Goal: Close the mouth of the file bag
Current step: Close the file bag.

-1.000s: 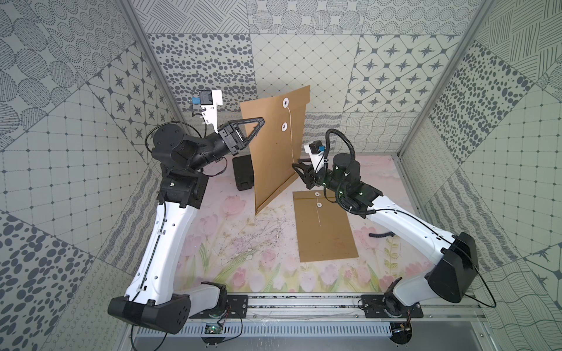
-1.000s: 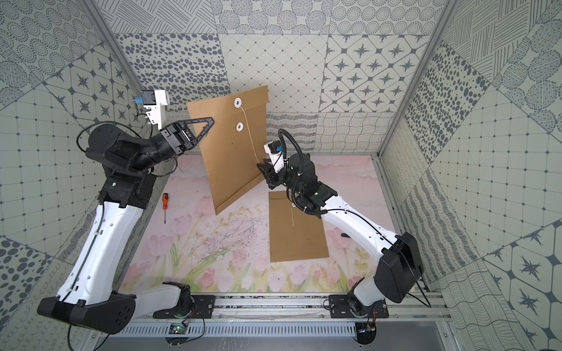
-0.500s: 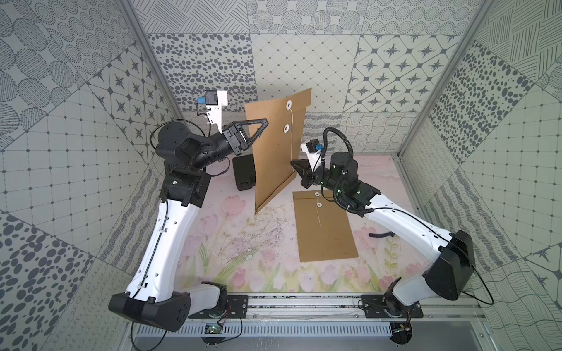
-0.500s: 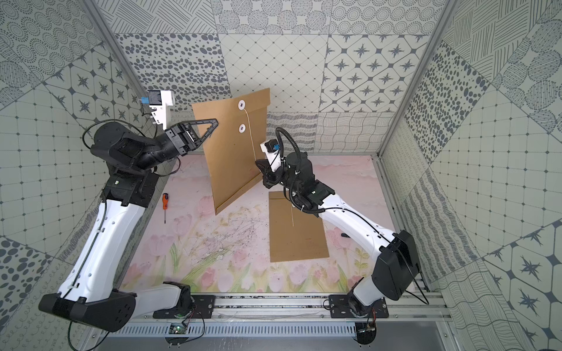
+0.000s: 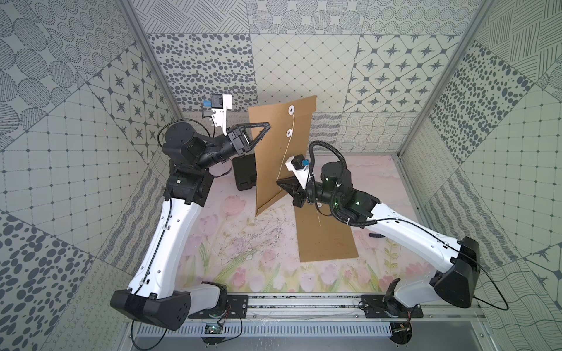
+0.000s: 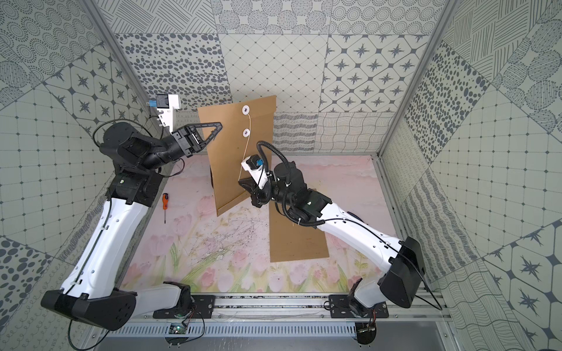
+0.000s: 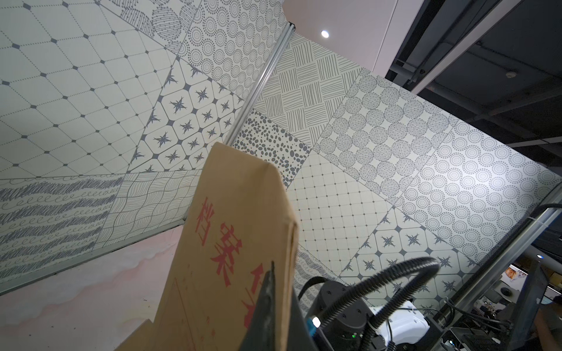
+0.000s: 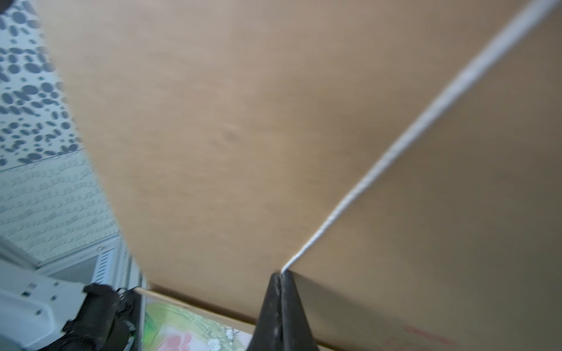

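Observation:
A brown file bag [image 5: 279, 164] [image 6: 231, 164] is held upright above the table, its lower corner clear of the mat. My left gripper [image 5: 267, 125] [image 6: 219, 124] is shut on its upper left edge; the left wrist view shows the bag's edge [image 7: 237, 228] pinched in the gripper [image 7: 281, 288]. Two white discs [image 5: 291, 109] [image 5: 288, 132] sit near the bag's top. A white string [image 5: 286, 155] [image 6: 247, 146] runs down from them. My right gripper [image 5: 278, 182] [image 6: 240, 182] [image 8: 280, 275] is shut on the string [image 8: 395, 146] at its lower end.
A second brown file bag [image 5: 325, 240] [image 6: 296, 240] lies flat under my right arm. A black box [image 5: 243, 173] stands behind the upright bag. An orange screwdriver [image 6: 165, 205] lies by the left wall. Thin dark marks are scattered mid-mat.
My right gripper has closed on the string. The left arm has carried the upright bag a little to the right.

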Controlling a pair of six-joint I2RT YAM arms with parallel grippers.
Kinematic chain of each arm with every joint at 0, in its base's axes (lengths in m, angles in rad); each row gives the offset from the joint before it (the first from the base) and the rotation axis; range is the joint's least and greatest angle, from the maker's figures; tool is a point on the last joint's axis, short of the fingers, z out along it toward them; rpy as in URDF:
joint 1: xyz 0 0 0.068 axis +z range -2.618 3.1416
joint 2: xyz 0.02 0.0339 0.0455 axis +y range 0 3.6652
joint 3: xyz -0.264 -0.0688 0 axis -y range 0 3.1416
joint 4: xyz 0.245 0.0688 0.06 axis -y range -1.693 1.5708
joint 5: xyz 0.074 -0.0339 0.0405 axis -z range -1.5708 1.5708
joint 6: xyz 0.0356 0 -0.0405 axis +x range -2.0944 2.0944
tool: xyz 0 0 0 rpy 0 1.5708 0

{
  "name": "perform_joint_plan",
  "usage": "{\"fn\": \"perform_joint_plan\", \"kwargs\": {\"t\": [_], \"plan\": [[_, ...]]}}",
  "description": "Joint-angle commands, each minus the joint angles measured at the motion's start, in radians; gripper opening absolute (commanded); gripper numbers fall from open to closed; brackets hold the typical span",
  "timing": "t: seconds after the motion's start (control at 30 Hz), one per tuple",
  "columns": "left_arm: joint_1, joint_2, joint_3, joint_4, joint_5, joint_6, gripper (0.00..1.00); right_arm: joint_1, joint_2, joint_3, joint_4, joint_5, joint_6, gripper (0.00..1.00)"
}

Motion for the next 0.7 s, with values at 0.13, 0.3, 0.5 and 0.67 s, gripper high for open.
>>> {"fn": "perform_joint_plan", "kwargs": {"t": [0.13, 0.3, 0.5, 0.67], "plan": [[-0.003, 0.006, -0.041, 0.127, 0.025, -0.010, 0.00, 0.070, -0.048, 0.056, -0.046, -0.049, -0.020, 0.00], [-0.002, 0.000, -0.059, 0.124, 0.029, 0.001, 0.00, 0.077, -0.057, 0.042, -0.036, -0.069, 0.006, 0.00], [-0.002, -0.002, -0.070, 0.142, 0.032, 0.000, 0.00, 0.063, -0.089, -0.004, -0.035, -0.046, 0.038, 0.00], [-0.003, -0.005, -0.062, 0.137, 0.036, 0.001, 0.00, -0.036, -0.149, -0.077, -0.069, -0.038, 0.081, 0.00]]}}
